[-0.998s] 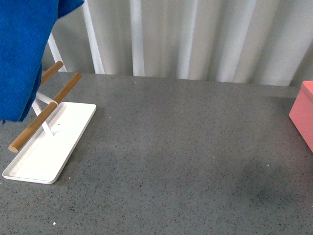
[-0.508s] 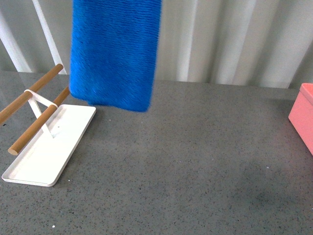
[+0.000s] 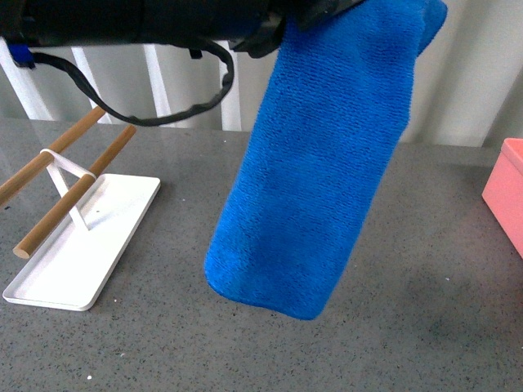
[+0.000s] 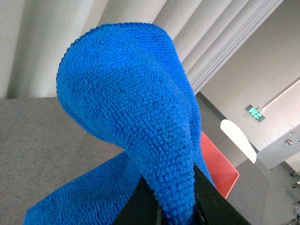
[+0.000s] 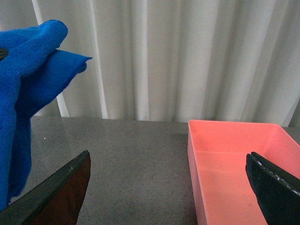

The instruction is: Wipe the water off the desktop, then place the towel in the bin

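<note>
The blue towel (image 3: 310, 180) hangs lengthwise above the middle of the dark grey desktop (image 3: 147, 343), its lower end close over the surface. My left gripper (image 3: 331, 8) reaches in from the top left and is shut on the towel's upper fold. In the left wrist view the towel (image 4: 126, 103) bulges out between the jaws of my left gripper (image 4: 174, 206). The pink bin (image 3: 507, 196) stands at the right edge. My right gripper (image 5: 168, 187) hangs open and empty beside the bin (image 5: 234, 159), with the towel (image 5: 23, 93) off to one side. A faintly darker patch (image 3: 441, 306) marks the desktop.
A flat white tray (image 3: 57, 273) with two wooden rods (image 3: 69, 200) on a white stand sits at the left of the desktop. White pleated curtains (image 3: 458, 73) close off the back. A black cable (image 3: 163, 114) loops down from the left arm.
The towel has swung from the far left to the middle of the front view and hangs lower. The left arm has come into view along the top.
</note>
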Controlling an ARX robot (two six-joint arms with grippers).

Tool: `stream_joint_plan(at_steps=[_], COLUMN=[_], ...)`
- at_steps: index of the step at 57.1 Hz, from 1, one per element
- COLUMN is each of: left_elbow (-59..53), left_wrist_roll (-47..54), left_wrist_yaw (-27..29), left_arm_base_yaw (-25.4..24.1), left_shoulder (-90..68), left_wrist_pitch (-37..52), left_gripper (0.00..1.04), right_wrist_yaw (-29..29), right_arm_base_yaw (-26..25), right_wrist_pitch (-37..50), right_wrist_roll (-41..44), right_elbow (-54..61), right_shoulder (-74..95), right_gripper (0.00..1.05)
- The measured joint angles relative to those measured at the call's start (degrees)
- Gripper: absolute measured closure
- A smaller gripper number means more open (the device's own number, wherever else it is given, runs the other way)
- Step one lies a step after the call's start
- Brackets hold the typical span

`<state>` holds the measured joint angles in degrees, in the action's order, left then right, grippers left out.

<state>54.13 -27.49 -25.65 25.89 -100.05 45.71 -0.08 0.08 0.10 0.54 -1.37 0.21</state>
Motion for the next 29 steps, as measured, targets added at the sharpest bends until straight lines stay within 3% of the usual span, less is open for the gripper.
stream_joint_plan(at_steps=[10,21,29], left_elbow=[-1.73,-2.82,-3.08], left_wrist_roll=[-4.79,-7.96,-9.31], left_wrist_yaw=[0.35,1.11,2.14], left_arm_base_yaw=[2.60,4.66,5.31], left_shoulder=[-1.66,-2.82,-3.02], left_wrist_pitch=[9.70,13.99,14.23], left_gripper=[1.00,1.00,1.00], right_wrist_yaw=[0.00,-0.04,-14.36], right_arm_base_yaw=[0.00,0.00,-4.31], right_wrist_pitch=[0.00,-0.02,-15.69], right_wrist_roll=[0.00,0.02,4.90], right_elbow=[0.00,0.00,-5.99], right_shoulder=[0.00,0.02,8.79], right_gripper=[0.07,0.07,0.07])
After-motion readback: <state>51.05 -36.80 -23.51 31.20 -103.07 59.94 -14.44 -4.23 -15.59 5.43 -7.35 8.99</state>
